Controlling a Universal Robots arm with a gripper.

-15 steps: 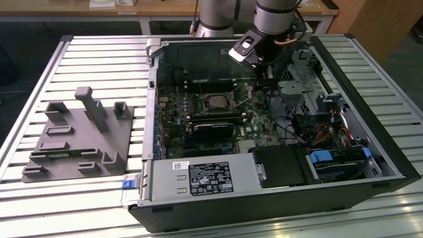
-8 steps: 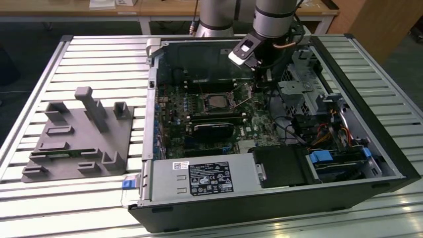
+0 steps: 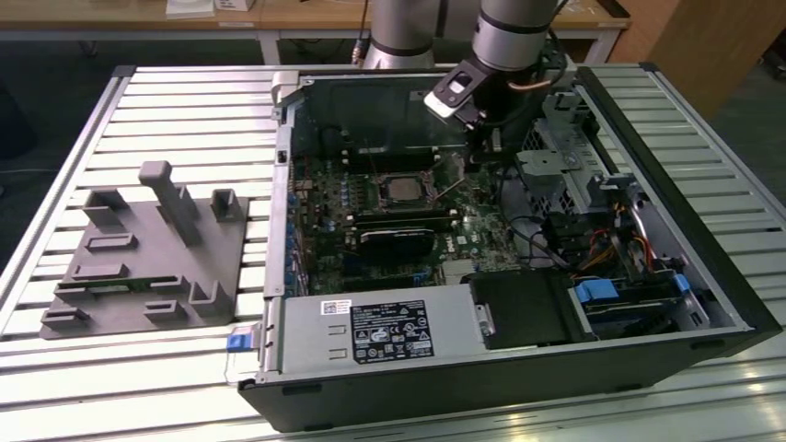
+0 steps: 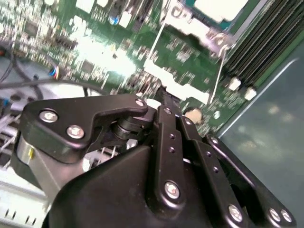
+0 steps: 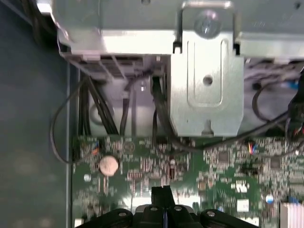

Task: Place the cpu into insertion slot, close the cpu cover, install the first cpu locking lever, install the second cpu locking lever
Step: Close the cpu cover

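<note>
The cpu shows its pale silver face in the middle of the motherboard, seated in the insertion slot, which it hides. The cpu cover lies as a metal frame around the cpu. Two thin wire locking levers stand free beside the socket; one lever slants up on the exterior view's right of the cpu. My gripper hangs above the board just beyond that lever, fingers shut together with nothing between them. In the second wrist view its black fingers point toward the socket.
The open computer case lies on a slatted metal table. A drive cage, cables and a power supply crowd the socket's surroundings. A grey fixture block sits at the exterior view's left. A coin cell is on the board.
</note>
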